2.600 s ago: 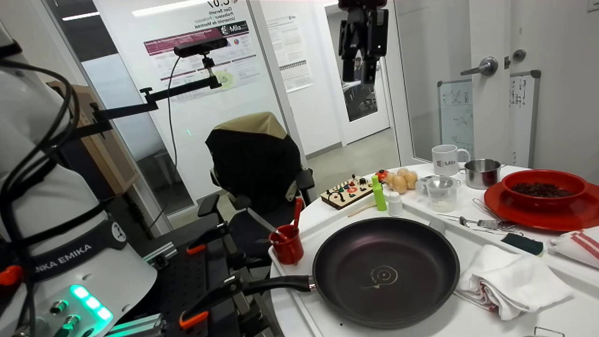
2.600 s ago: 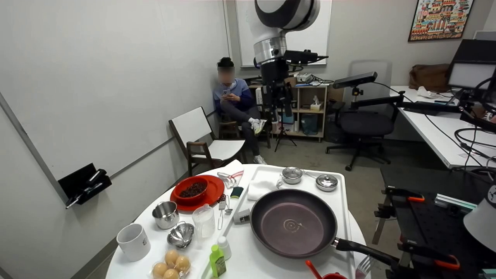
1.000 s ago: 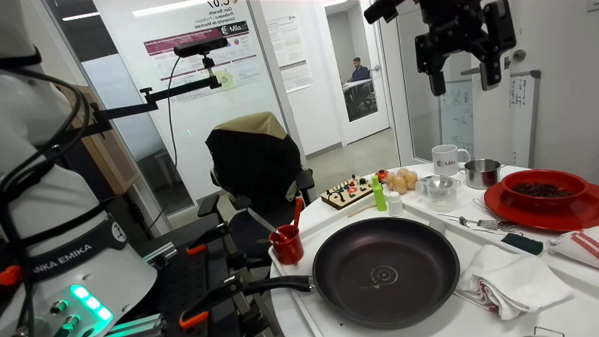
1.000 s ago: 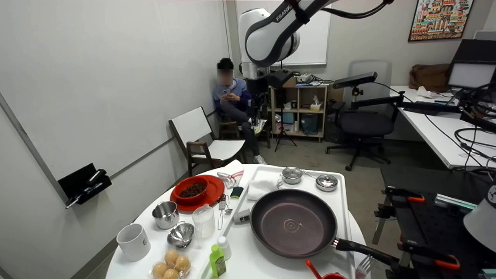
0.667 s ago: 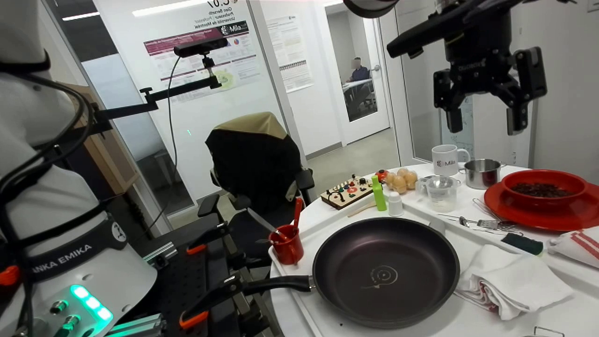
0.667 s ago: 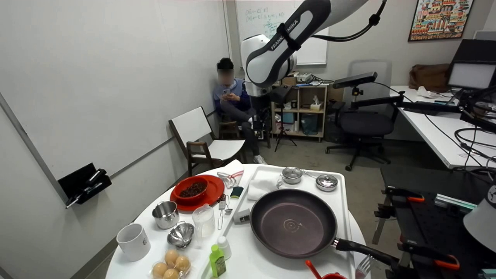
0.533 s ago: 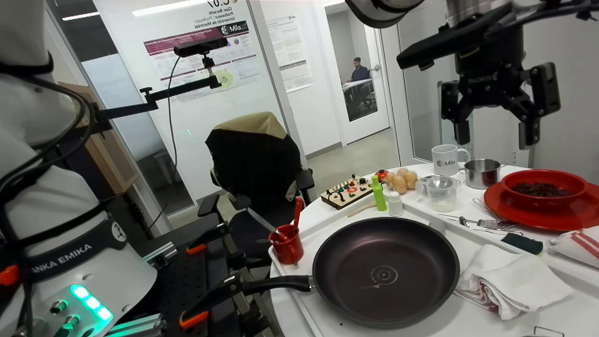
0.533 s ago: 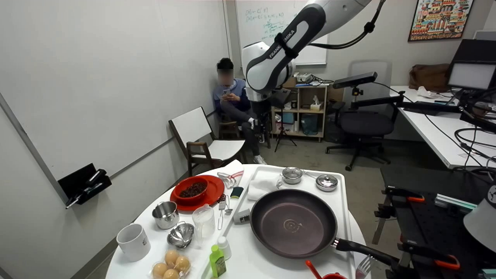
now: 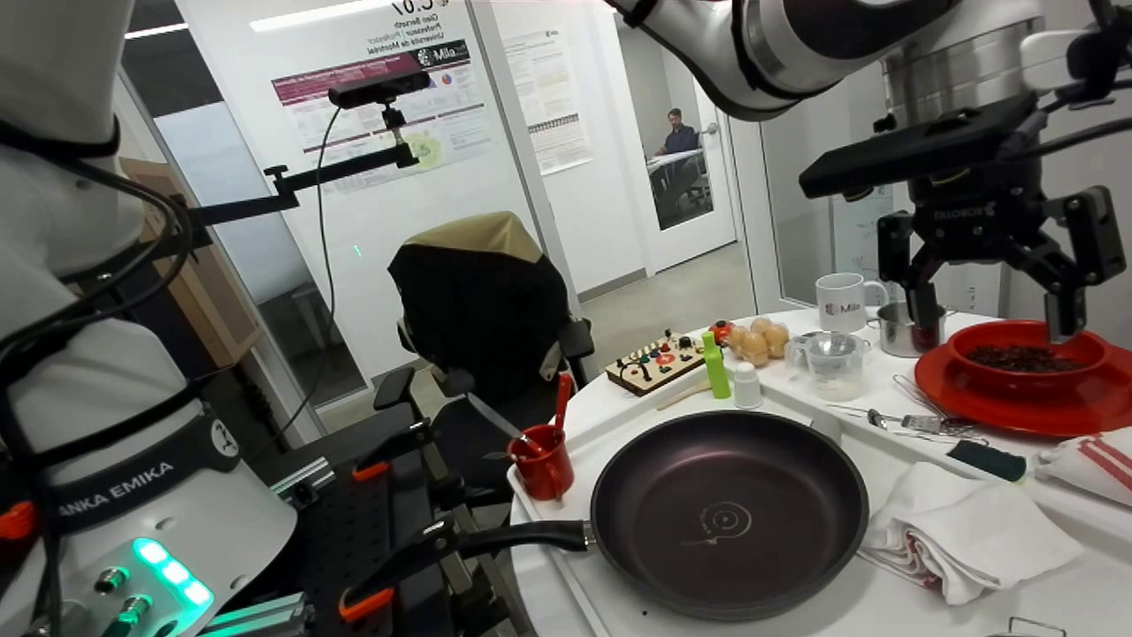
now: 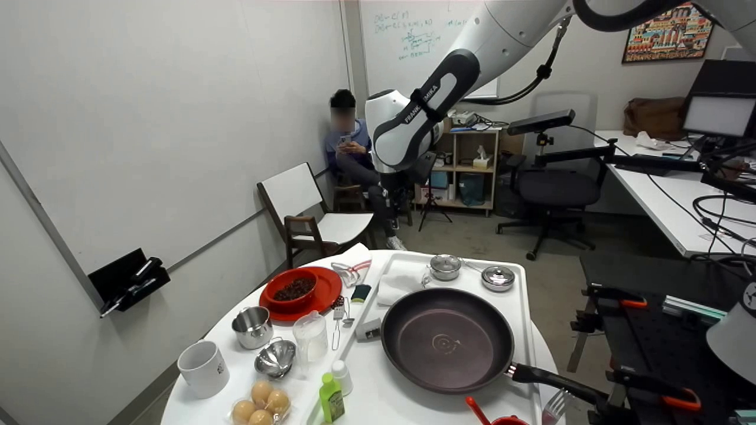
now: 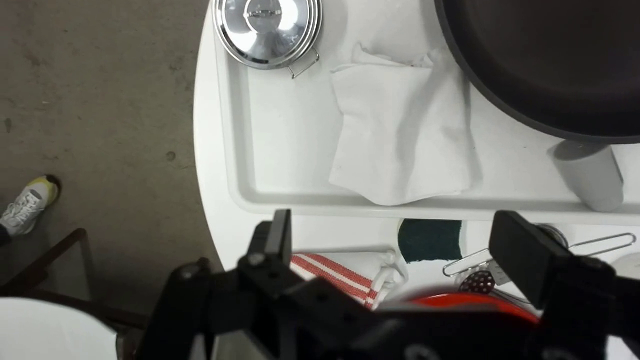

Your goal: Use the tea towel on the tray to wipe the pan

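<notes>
A folded white tea towel (image 9: pixel 982 531) lies on the white tray (image 10: pixel 527 319) beside the pan. The towel also shows in an exterior view (image 10: pixel 394 288) and in the wrist view (image 11: pixel 400 135). The dark pan (image 9: pixel 725 504) stands on the tray, its inside bare; it also shows in an exterior view (image 10: pixel 447 348) and partly in the wrist view (image 11: pixel 560 65). My gripper (image 9: pixel 995 323) is open and empty, above the table. In the wrist view its fingers (image 11: pixel 392 232) are spread over the area just outside the tray's edge, with the towel ahead of them.
A red-striped cloth (image 11: pixel 345 272), a dark green sponge (image 11: pixel 430 240), metal utensils and a red bowl (image 9: pixel 1030 354) on a plate lie beside the tray. Lidded metal pots (image 10: pixel 446 267) and a grey cylinder (image 11: pixel 590 175) are on the tray. A red mug (image 9: pixel 544 464) holds utensils.
The arm has come down and outward. In an exterior view the gripper has moved right and lower, toward the table, and its fingers have stayed apart. The towel and pan have not moved.
</notes>
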You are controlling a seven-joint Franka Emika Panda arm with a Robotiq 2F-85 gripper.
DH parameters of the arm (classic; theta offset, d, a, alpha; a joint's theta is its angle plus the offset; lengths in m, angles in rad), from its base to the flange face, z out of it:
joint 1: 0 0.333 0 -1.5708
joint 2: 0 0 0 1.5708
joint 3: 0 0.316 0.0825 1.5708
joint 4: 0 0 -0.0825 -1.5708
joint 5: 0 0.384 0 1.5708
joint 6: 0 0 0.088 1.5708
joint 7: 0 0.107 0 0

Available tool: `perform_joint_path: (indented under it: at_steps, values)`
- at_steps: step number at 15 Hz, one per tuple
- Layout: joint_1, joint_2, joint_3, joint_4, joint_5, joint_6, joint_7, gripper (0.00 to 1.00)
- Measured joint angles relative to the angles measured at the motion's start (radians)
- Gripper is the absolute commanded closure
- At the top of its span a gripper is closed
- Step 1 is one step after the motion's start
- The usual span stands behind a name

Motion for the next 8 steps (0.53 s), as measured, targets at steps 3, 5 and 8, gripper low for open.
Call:
perform_joint_path:
  at_steps: [3,5,8]
  values:
    - [0.001,0.000,-0.001,0.008,-0.001,0.000,0.001,0.00]
    - [0.000,0.000,0.000,0.010,-0.001,0.000,0.001,0.00]
    - [-0.003,0.014,0.004,0.013,-0.001,-0.031,-0.007,0.00]
